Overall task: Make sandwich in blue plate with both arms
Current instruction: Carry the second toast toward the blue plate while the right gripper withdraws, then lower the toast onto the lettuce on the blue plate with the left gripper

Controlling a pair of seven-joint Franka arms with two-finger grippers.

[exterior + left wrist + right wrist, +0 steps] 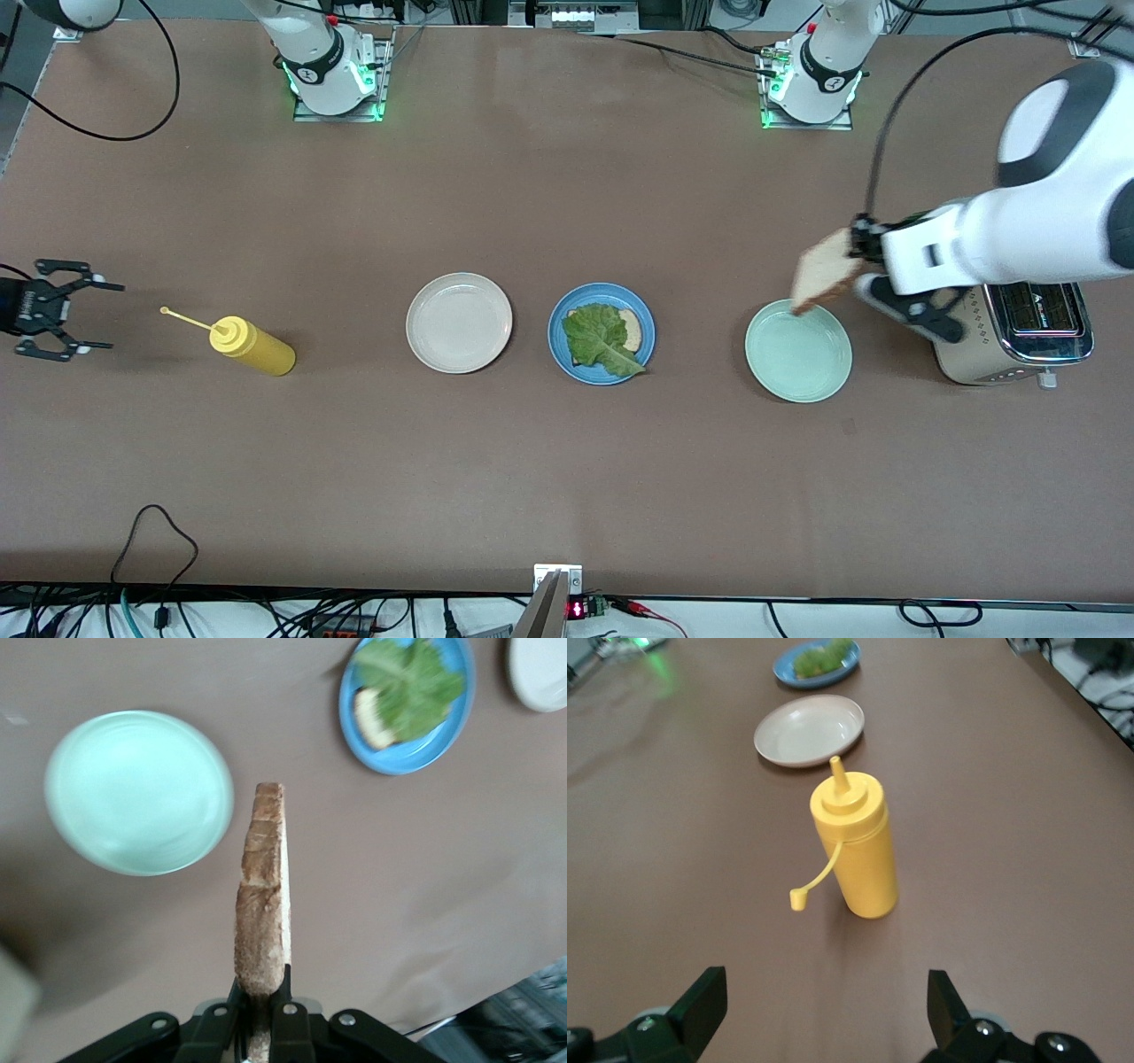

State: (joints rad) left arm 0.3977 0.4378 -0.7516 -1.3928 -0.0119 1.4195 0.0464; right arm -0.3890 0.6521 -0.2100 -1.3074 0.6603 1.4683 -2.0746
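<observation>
The blue plate (601, 334) sits in the middle of the table (567, 461), between a cream plate (459, 322) and a mint-green plate (798, 351). On the blue plate lies one bread slice (630, 329) with a crinkly green lettuce leaf (602, 337) on top, covering most of it.

The left gripper (858, 241) is up in the air, over the table just by the rim of the mint-green plate. Its jaws are squeezed tight on a second bread slice (826, 270). It grips the slice by one edge, so the slice sticks out tilted, and its low corner hangs over the green plate's rim. A shiny toaster (1019, 332) stands under the arm, toward the left arm's end of the table.

The right gripper (78, 315) is moving at the right arm's end of the table with its jaws spread wide and nothing in them. A yellow squeeze bottle (250, 346) stands on the table between it and the cream plate, its little cap hanging off.
</observation>
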